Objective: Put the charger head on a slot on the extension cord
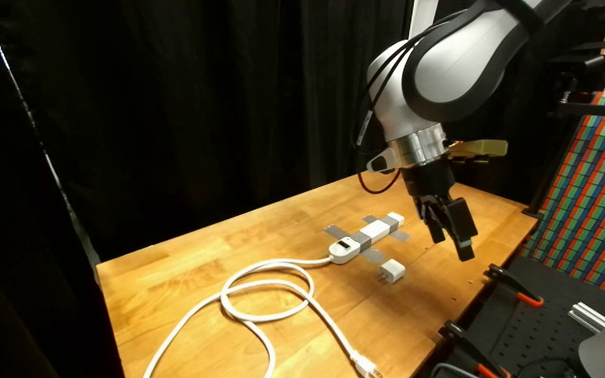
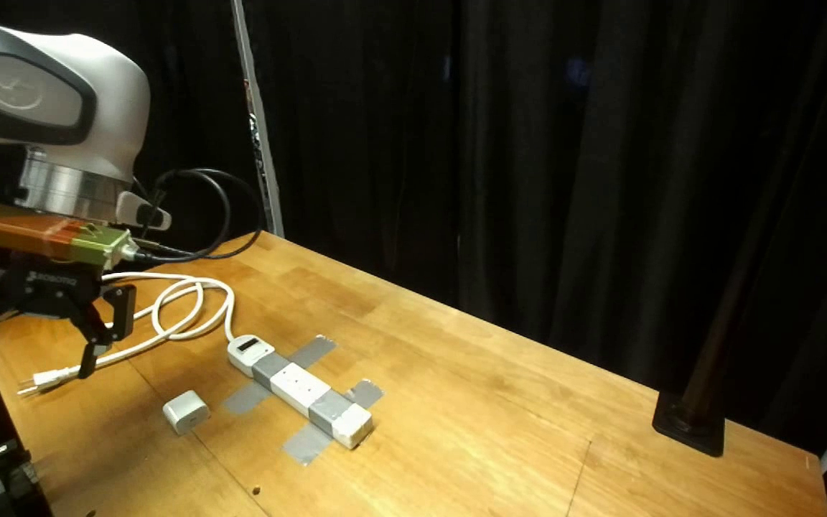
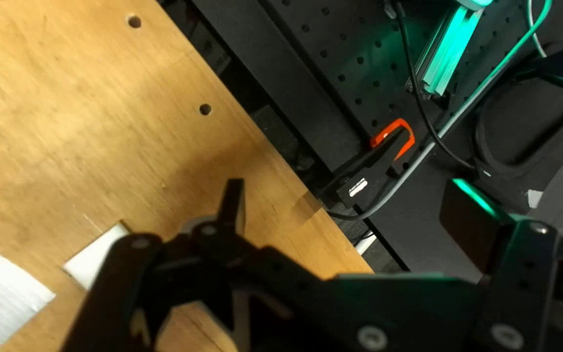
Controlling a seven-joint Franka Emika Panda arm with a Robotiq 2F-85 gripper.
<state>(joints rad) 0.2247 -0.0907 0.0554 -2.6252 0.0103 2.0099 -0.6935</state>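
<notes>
The end effector [image 3: 350, 210] hangs higher than the wooden surface [image 2: 514, 424], w/ its fingers [image 3: 233, 203] spread wide apart. The charger [image 2: 186, 411] lies on the surface, near the power strip [image 2: 300, 386] w/o touching it; its prongs [image 1: 382, 274] show in an exterior view. Two bands of grey tape [image 2: 313, 350] cross the strip & the surface. The slots [image 2: 309, 392] are on the strip's top, I think, but too small to count.

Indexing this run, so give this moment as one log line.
gripper: open, empty; charger head: loose on table; power strip: taped down; insertion: pending
</notes>
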